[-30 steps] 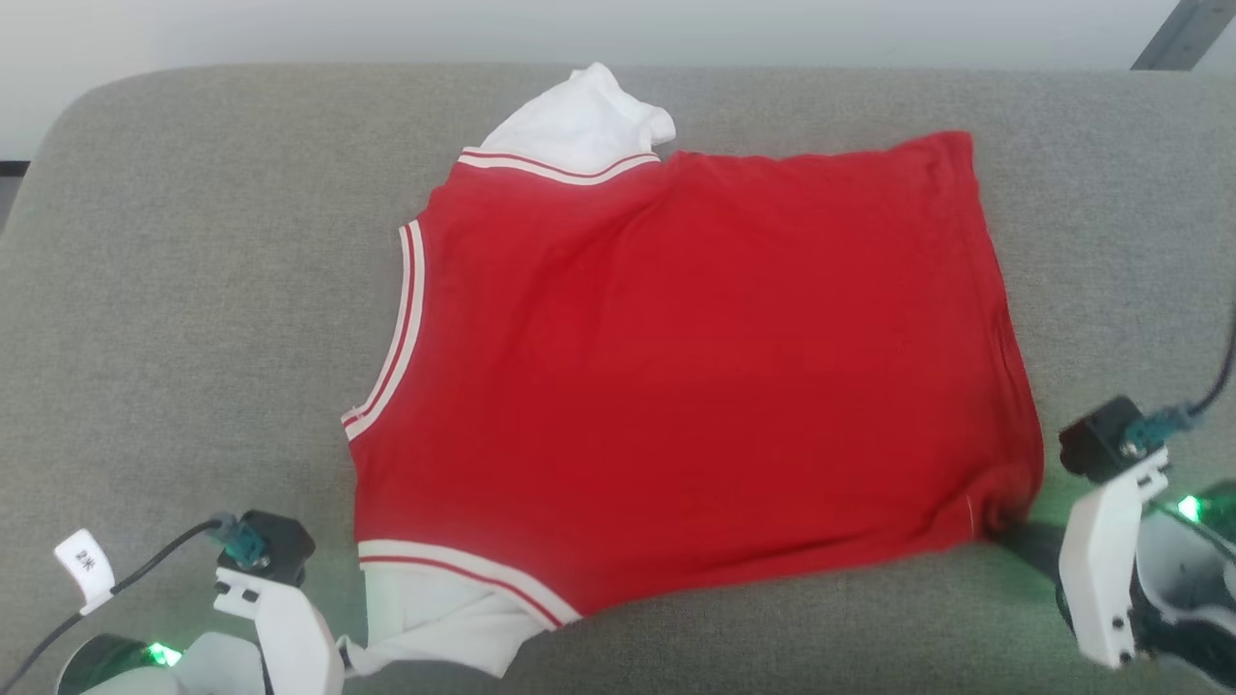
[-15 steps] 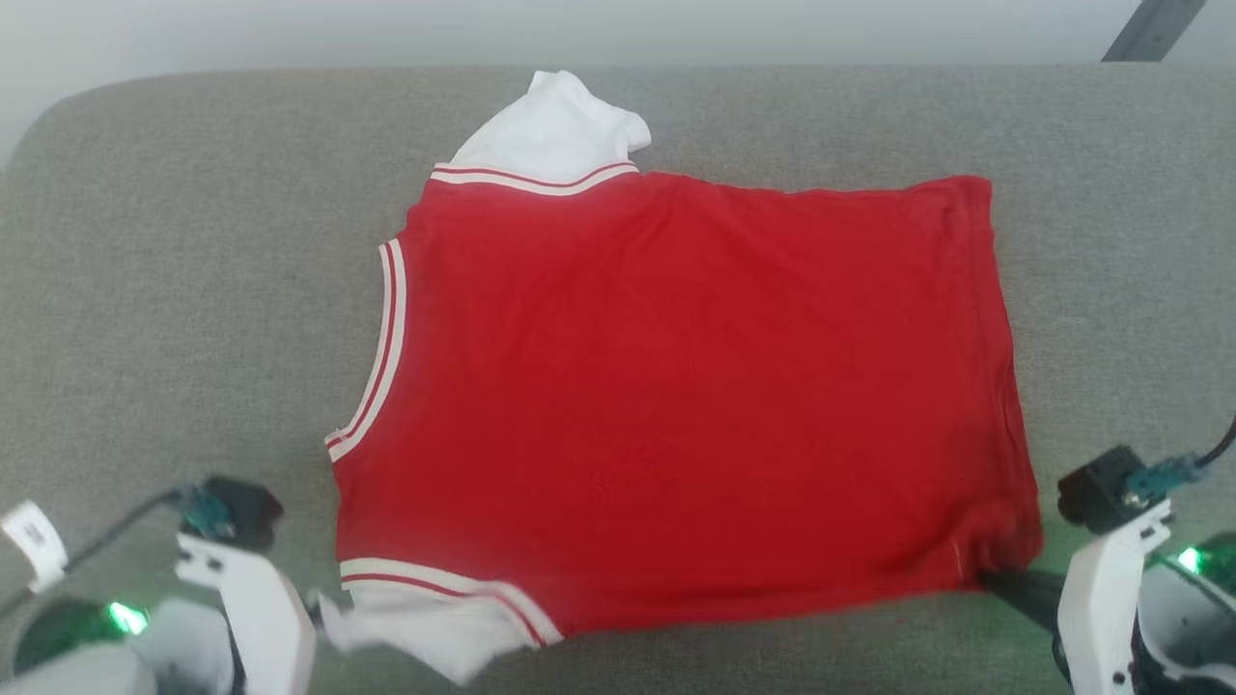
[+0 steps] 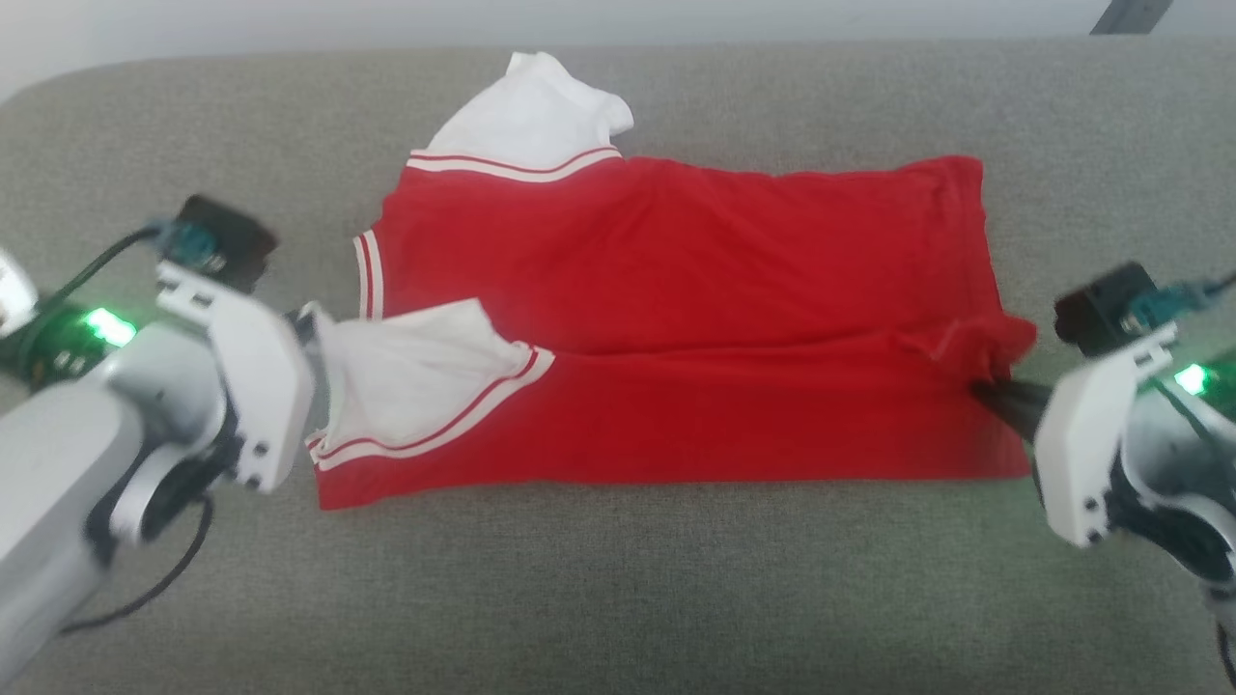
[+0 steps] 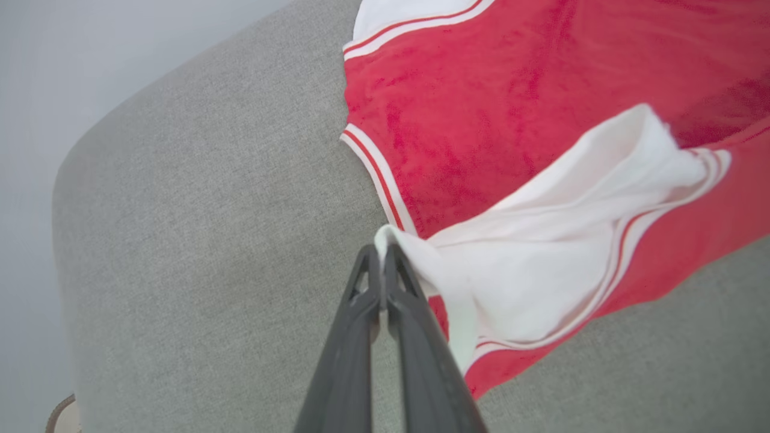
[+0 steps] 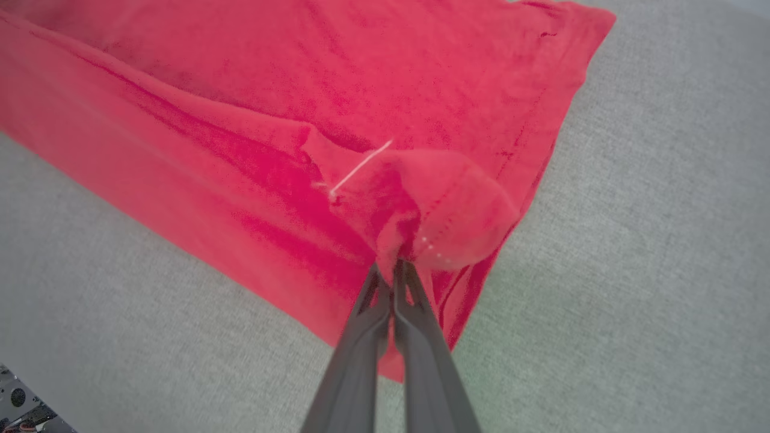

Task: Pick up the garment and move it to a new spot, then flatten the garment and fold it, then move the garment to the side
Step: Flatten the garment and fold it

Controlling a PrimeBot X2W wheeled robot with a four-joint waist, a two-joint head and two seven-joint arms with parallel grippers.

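Spanning both grippers (image 4: 380,249) (image 5: 394,264), perhaps taut: garment (image 3: 676,290)

Bright red garment (image 3: 695,290) with white panels, lying on a grey woven surface (image 3: 618,598).

The garment's body is one solid, saturated red. Plain white panels show at two of its openings, and each opening is edged with narrow trim in alternating white and red stripes. A loose white thread (image 5: 361,165) stands out against the red near the hem. The surface is a soft, mottled light grey weave. The left tool (image 4: 380,264) and right tool (image 5: 392,270) have dark charcoal fingers; their casings are white, with black blocks, teal plugs and glowing green lights (image 3: 101,326).
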